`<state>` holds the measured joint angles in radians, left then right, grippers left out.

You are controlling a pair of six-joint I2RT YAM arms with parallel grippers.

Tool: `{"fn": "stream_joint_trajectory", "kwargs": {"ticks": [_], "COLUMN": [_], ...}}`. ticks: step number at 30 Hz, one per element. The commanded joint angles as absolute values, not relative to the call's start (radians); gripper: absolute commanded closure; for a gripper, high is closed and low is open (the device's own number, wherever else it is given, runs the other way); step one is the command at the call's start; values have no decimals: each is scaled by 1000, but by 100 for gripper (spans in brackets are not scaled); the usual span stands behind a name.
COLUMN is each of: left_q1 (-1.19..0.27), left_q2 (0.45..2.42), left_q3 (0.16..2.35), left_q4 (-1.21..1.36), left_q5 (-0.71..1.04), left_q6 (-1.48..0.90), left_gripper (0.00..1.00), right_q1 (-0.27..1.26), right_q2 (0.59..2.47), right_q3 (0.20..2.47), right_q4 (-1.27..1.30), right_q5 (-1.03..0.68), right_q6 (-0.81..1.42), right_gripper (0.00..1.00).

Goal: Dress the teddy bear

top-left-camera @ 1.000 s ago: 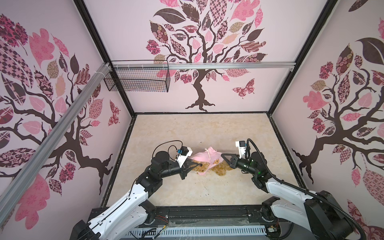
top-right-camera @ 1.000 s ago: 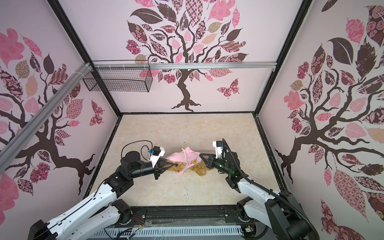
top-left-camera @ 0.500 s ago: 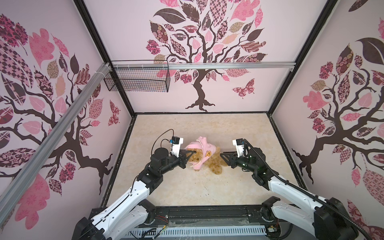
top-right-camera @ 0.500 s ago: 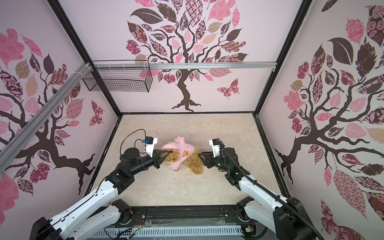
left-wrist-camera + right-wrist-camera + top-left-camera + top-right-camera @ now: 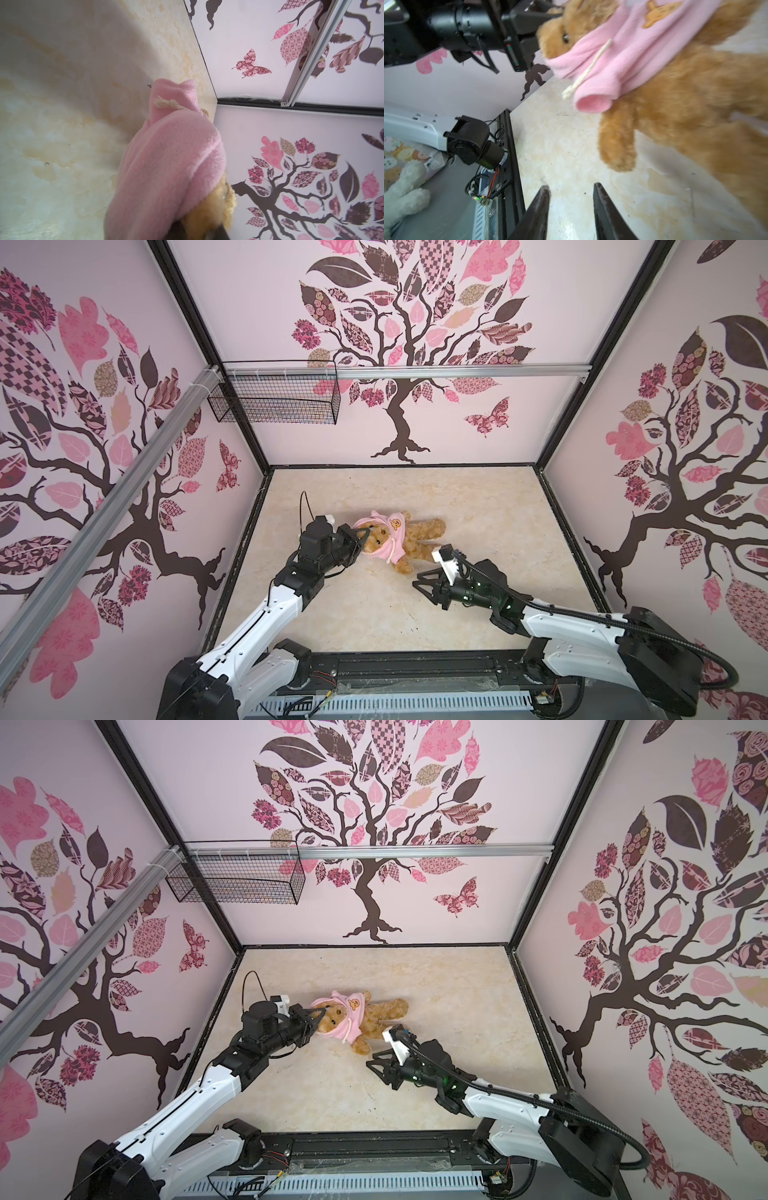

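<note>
Left tool (image 5: 365,536) clamps the teddy bear (image 5: 419,537); right tool (image 5: 420,588) hangs half-open nearby.

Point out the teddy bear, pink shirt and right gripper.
teddy bear (image 5: 417,541): in a top view, lower body fur.
pink shirt (image 5: 392,541): in a top view, chest fabric.
right gripper (image 5: 571,186): right wrist view, between open fingertips.

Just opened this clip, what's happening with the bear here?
The teddy bear lies on the table with a pink hoodie pulled over its head and chest. The left gripper is shut on the hoodie's edge at the bear's head. The right gripper is open and empty, beside the bear's leg. One sleeve looks empty.
</note>
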<state>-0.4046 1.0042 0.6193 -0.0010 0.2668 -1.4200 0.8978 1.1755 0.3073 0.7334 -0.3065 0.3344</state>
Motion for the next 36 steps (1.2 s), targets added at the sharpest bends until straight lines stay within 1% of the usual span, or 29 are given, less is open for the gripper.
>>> {"fn": "stream_joint_trajectory", "kwargs": {"ticks": [1, 4, 6, 8, 13, 17, 20, 23, 27, 31, 36], "left_q1": [-407, -411, -413, -416, -419, -422, -426, -428, -427, -432, -436], "left_q2": [1007, 1021, 1025, 1028, 1029, 1035, 1038, 1040, 1042, 1049, 1054], "left_q3": [597, 579, 571, 570, 580, 587, 592, 595, 598, 600, 603], "left_q4": [109, 152, 155, 195, 193, 199, 201, 199, 195, 196, 195], "left_q5": [284, 299, 307, 314, 328, 333, 337, 346, 351, 354, 359], "left_q6": [-1617, -1710, -1755, -1787, -1827, -1842, -1844, -1844, -1841, -1838, -1838], "left_gripper": [100, 100, 100, 100, 100, 100, 100, 100, 100, 100, 100], "right_q1": [1003, 1089, 1091, 1091, 1091, 1089, 1085, 1065, 1030, 1018, 998], "right_q2": [1264, 1366, 1427, 1486, 1622, 1757, 1838, 1875, 1878, 1867, 1871], "right_q3": [315, 335, 329, 328, 375, 411, 430, 437, 430, 433, 446], "right_q4": [915, 996, 1098, 1198, 1334, 1486, 1581, 1622, 1667, 1659, 1660], "right_q5": [-155, -19, 46, 103, 267, 365, 438, 460, 405, 362, 350], "right_q6": [214, 124, 123, 74, -53, -133, -153, -143, -122, -133, -132], "right_gripper": [61, 60, 60, 59, 59, 61, 64, 66, 66, 67, 70]}}
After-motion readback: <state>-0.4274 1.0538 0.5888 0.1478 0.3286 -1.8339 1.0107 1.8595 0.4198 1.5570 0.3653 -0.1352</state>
